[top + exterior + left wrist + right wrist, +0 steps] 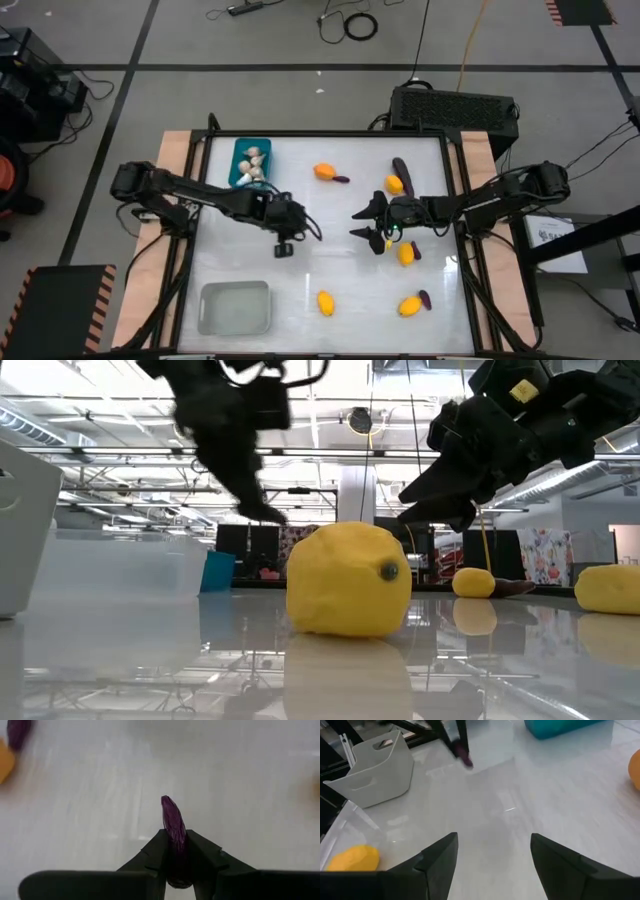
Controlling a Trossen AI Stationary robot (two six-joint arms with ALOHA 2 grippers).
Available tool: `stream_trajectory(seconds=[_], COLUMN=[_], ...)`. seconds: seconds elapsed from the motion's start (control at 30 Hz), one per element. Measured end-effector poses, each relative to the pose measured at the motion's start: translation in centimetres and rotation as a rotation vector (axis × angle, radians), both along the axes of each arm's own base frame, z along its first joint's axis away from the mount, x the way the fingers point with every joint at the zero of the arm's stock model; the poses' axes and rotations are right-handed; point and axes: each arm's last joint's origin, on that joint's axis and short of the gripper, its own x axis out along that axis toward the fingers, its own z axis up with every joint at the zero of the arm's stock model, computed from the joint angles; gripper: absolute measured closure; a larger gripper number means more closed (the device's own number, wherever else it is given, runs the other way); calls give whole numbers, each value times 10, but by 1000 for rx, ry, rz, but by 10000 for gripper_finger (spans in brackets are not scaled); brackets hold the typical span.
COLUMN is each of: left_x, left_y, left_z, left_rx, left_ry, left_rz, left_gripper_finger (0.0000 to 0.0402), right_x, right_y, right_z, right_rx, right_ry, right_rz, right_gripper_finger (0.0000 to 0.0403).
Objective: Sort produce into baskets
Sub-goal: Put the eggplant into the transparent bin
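My left gripper (285,243) is near the table's middle, shut on a slim dark purple eggplant (173,822). My right gripper (362,224) is open and empty to its right; its fingers spread wide in the right wrist view (492,855). The teal bin (250,160) at the far left holds whitish garlic bulbs (254,163). The pale translucent bin (235,307) stands at the near left. Lemons (324,171) (395,184) (405,254) (325,302) (410,305) and eggplants (402,170) (424,298) lie on the table. My left gripper pinches the eggplant between its two fingers (155,851), along its length. The eggplant's pointed end (167,802) sticks out past the fingertips; its other end is hidden between the fingers. In the right wrist view the eggplant (465,757) points down below the fingers, above the table.
A black box with cables (455,108) stands behind the table's far right edge. In the low view a lemon (348,580) lies close in front. Bare white table (300,275) lies between the grippers and the pale bin.
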Motion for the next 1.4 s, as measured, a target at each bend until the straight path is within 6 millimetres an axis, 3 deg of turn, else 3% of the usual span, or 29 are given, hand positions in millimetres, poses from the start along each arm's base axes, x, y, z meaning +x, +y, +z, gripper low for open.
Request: stream_trajectory(seconds=[0.3, 0.43, 0.6, 0.83, 1.23, 1.4], left_x=[-66, -79, -89, -94, -89, -71], left_y=[1, -3, -11, -16, -19, -22], left_z=[24, 27, 14, -3, -3, 2], left_rx=[150, 213, 181, 166, 146, 158], left_ry=[300, 277, 301, 316, 259, 82], left_rz=[257, 333, 334, 324, 309, 201], left_gripper_finger=[338, 338, 338, 306, 243, 242], right_x=[0, -1, -1, -1, -1, -1], right_y=[0, 0, 0, 0, 0, 0], right_z=[-1, -1, -2, -3, -3, -3], right_rx=[-1, -8, -7, -6, 8, 41], right_ry=[13, 17, 27, 33, 31, 31], right_rz=[0, 3, 3, 2, -5, -21], right_gripper_finger=[161, 161, 161, 161, 161, 161])
